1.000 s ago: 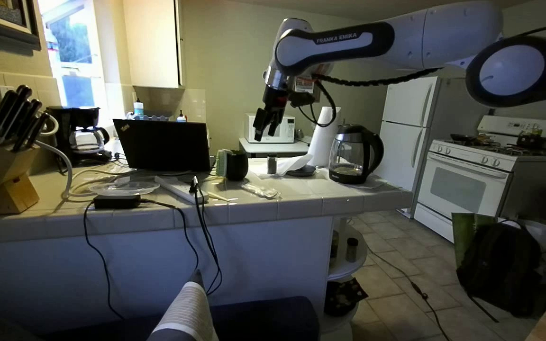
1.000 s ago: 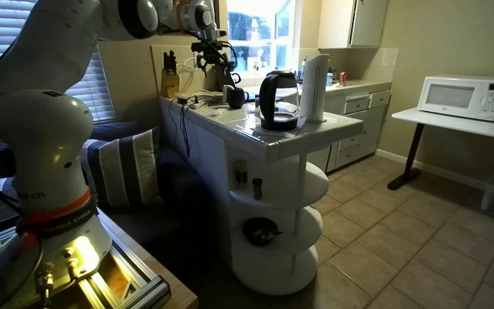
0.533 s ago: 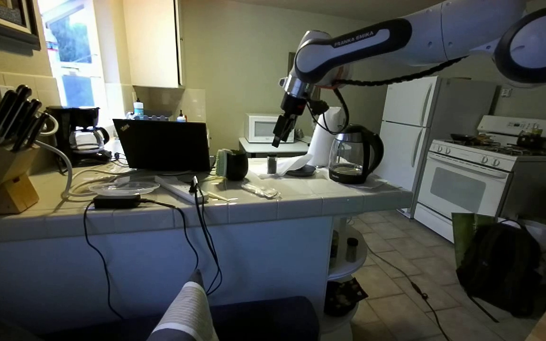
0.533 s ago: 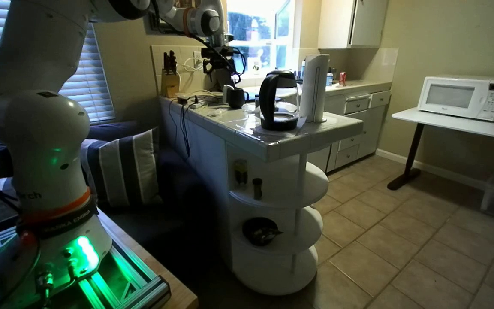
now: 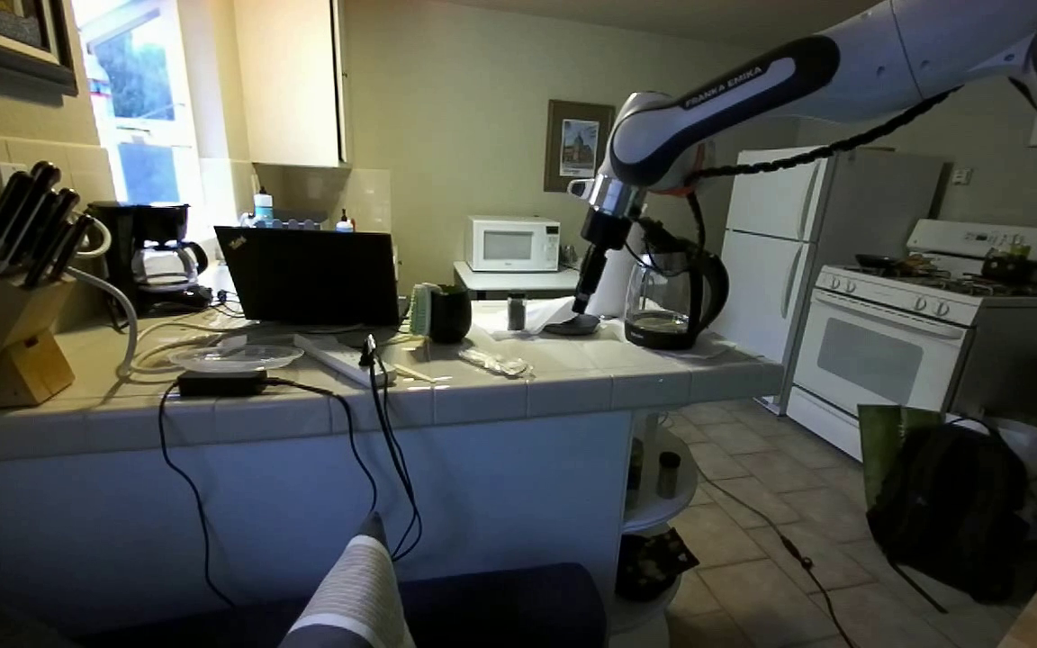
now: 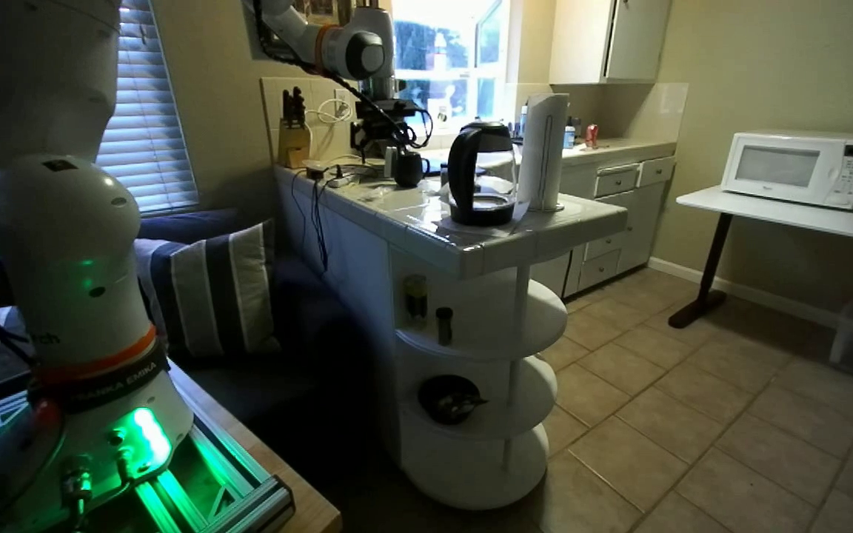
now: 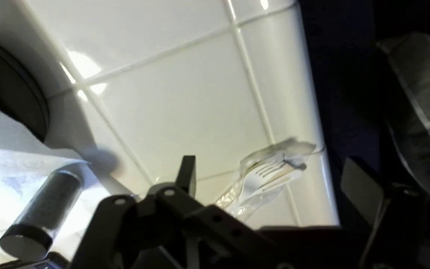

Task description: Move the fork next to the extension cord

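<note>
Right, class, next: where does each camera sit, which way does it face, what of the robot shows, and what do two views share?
Exterior view: set back behind a pillow, facing the counter's long side and laptop; arm and gripper show.
Exterior view: near the robot's base, facing the end shelves, window beyond; base, arm and gripper show.
Wrist view: on the arm, looking down at the counter and wrapped fork; only the gripper shows, fingers apart.
Both exterior views share counter, kettle, microwave and arm.
</note>
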Motion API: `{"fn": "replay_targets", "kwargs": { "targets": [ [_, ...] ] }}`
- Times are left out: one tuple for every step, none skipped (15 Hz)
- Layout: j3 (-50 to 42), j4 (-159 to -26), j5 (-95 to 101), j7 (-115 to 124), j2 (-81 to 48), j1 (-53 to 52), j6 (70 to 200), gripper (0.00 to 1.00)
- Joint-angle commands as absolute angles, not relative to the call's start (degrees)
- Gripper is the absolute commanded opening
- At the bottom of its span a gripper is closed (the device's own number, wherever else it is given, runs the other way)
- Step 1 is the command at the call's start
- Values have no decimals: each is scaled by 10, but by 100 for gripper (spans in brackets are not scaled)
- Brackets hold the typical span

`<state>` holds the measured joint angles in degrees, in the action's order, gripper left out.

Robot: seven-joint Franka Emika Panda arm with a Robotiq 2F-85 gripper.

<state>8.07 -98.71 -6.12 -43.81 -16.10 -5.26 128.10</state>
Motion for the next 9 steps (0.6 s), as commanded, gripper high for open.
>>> {"fn": "replay_targets", "kwargs": {
  "targets": [
    [95,-1128,-93,-539,-74,-17,1319,100],
    [94,-1157,-103,-578,-56,-10,1335,100],
    [86,-1073,-77,-515,-112,-29,1299,100],
    [84,-1100,-84,-539,-96,-25,1310,100],
    [82,-1118,-86,-552,-84,-23,1314,100],
    [81,-1128,-87,-557,-75,-22,1315,100],
    [81,-1133,-87,-559,-70,-22,1315,100],
    [81,-1134,-87,-560,-68,-22,1315,100],
    [82,-1135,-87,-560,-67,-23,1315,100]
  ]
}}
